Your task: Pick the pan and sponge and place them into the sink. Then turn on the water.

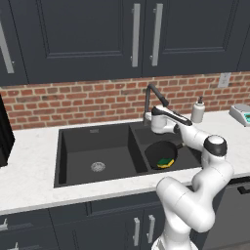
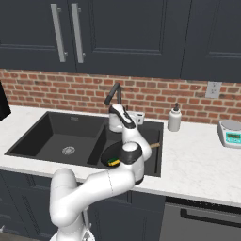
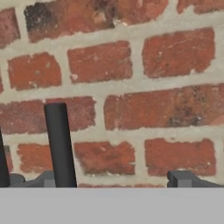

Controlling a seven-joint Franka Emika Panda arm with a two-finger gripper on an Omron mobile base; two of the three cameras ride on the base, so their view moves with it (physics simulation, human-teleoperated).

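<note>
The black pan lies in the right basin of the black sink. Its tan handle points right. On the pan rests the green and yellow sponge. My gripper is up at the base of the dark gooseneck faucet, facing the brick wall. In the hand view its fingers stand wide apart and open, with a dark upright post of the faucet between them, close to the left finger. I see no water running.
A white soap dispenser stands on the counter right of the sink. A kitchen scale sits further right. The left basin has a silver drain. Dark cabinets hang overhead.
</note>
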